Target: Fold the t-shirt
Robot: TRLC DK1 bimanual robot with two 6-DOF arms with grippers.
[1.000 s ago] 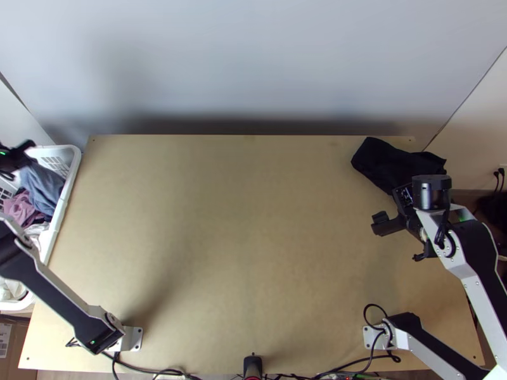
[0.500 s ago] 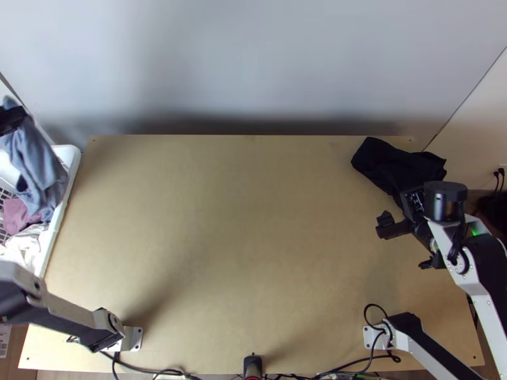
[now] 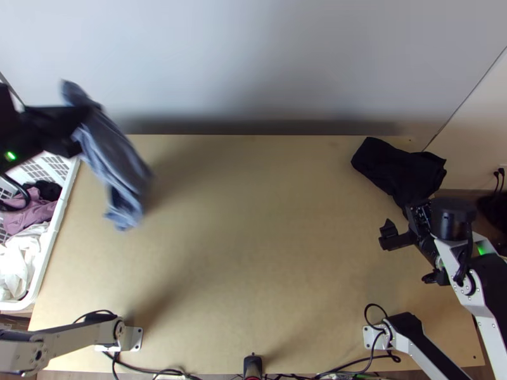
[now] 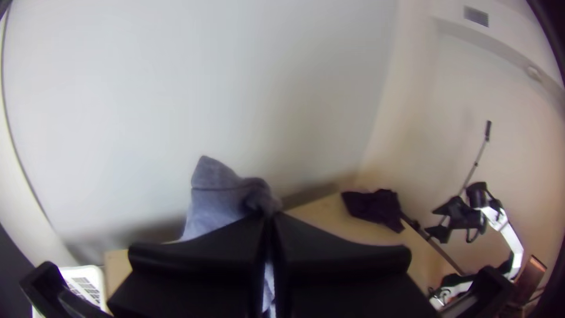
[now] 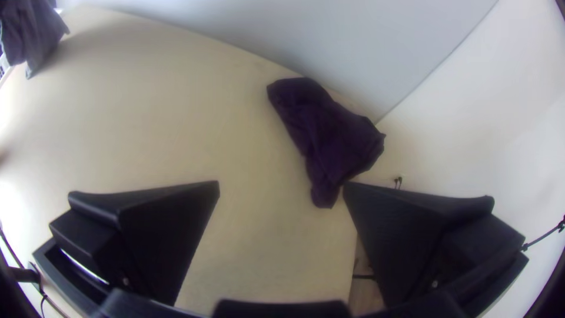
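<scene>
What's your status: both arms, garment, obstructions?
Left end effector shut on blue-grey garment, hanging aloft. Right end effector open. Black cloth bunched, far right corner.

In the top view, the left arm [image 3: 71, 337] ran toward nine o'clock, the left pincer [image 3: 81, 121] at ten o'clock with fingers [image 4: 194, 268] pressed together, while the right arm [image 3: 473, 296] angled toward eleven, the right pincer [image 3: 410, 256] gaping at four.

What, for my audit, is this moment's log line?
left claw: shut on blue-grey cloth, raised; right claw: open; black cloth: bunched on table
</scene>
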